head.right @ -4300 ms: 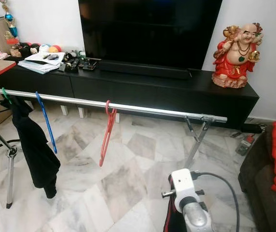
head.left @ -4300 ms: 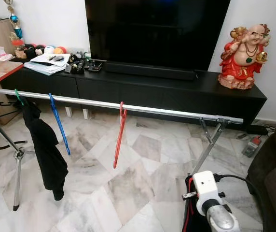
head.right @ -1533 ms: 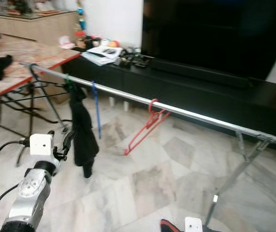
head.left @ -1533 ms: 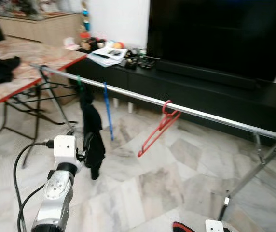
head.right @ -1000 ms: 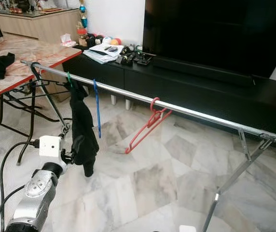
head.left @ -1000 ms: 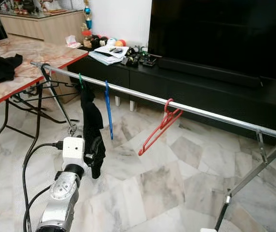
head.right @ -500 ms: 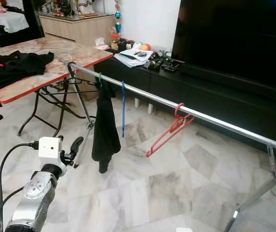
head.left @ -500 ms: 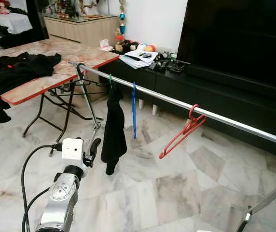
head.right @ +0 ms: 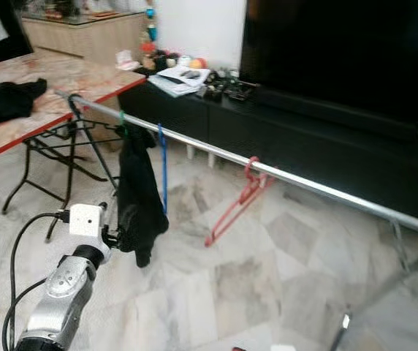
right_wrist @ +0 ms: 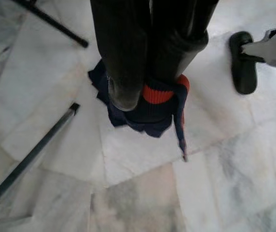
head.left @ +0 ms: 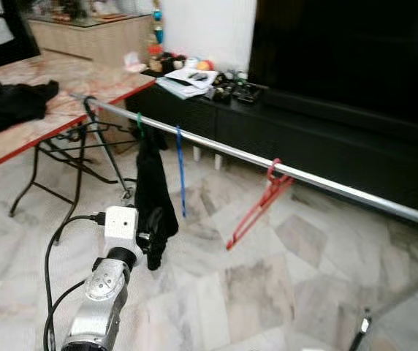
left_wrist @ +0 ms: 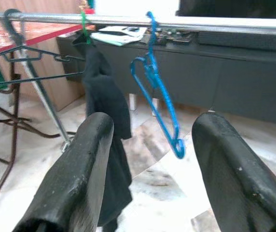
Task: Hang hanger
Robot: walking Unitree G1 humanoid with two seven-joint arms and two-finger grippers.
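On the far left, a red-edged table (head.left: 26,128) carries a dark heap of clothing (head.left: 8,102). From just beside it a silver rail (head.left: 216,150) runs rightward across the marble floor (head.left: 267,292), in front of a long black TV cabinet (head.left: 326,139). Along the rail hang, in order, a green hanger (head.left: 139,124) bearing a black garment (head.left: 154,201), a bare blue hanger (head.left: 181,172), and further right a red hanger (head.left: 256,208) tilted at an angle. The left gripper (left_wrist: 152,169) is raised near the black garment, its fingers (left_wrist: 87,164) spread apart and empty, aimed toward the blue hanger. The right gripper (right_wrist: 150,94) points down at the floor, pinching a dark blue and red cloth (right_wrist: 150,108).
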